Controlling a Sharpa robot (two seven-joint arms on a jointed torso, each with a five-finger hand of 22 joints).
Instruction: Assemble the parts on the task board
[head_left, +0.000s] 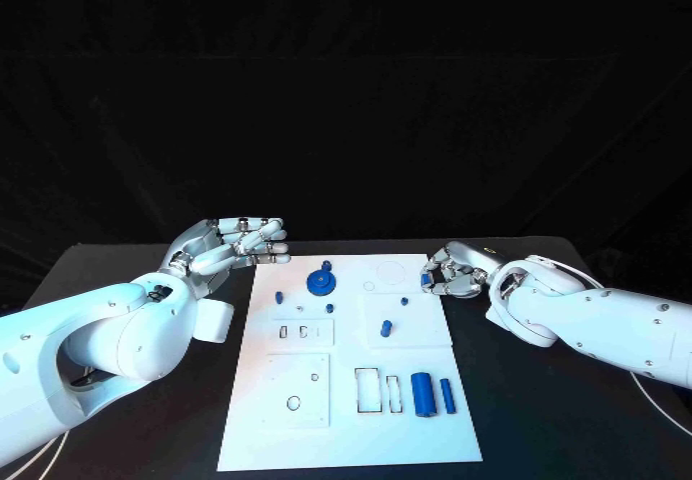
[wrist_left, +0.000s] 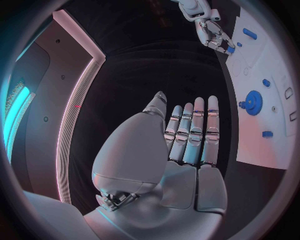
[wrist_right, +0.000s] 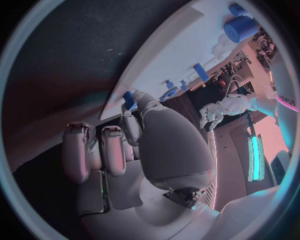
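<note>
The black table (head_left: 548, 420) is carrying the white task board (head_left: 351, 440), which is lying lengthwise between the two arms. On the board, a blue gear (head_left: 319, 283) is sitting near the far end. A thick blue cylinder (head_left: 423, 393) and a slimmer blue bar (head_left: 449, 396) are lying side by side near the right edge, next to two empty rectangular slots. A small blue peg (head_left: 387, 327) is resting around the middle, and smaller blue bits are lying beside the gear.

The left robot hand (head_left: 238, 246) is hovering off the board's far left corner; in its wrist view the fingers are standing straight and together with nothing in the palm, so it is released.

The right robot hand (head_left: 451, 272) is sitting at the board's right edge near the far end, fingers curled. Its wrist view is showing a small blue part (wrist_right: 129, 98) at the fingertips, seemingly pinched, though the grip itself is partly hidden.

Judging from this, the step in hand is placing that small part. Doing it well is calling for keeping the pinch steady, lining the piece squarely over its recess before lowering, and pressing straight down without tilting. The left robot hand is best staying clear of the gear, so nothing gets nudged.
</note>
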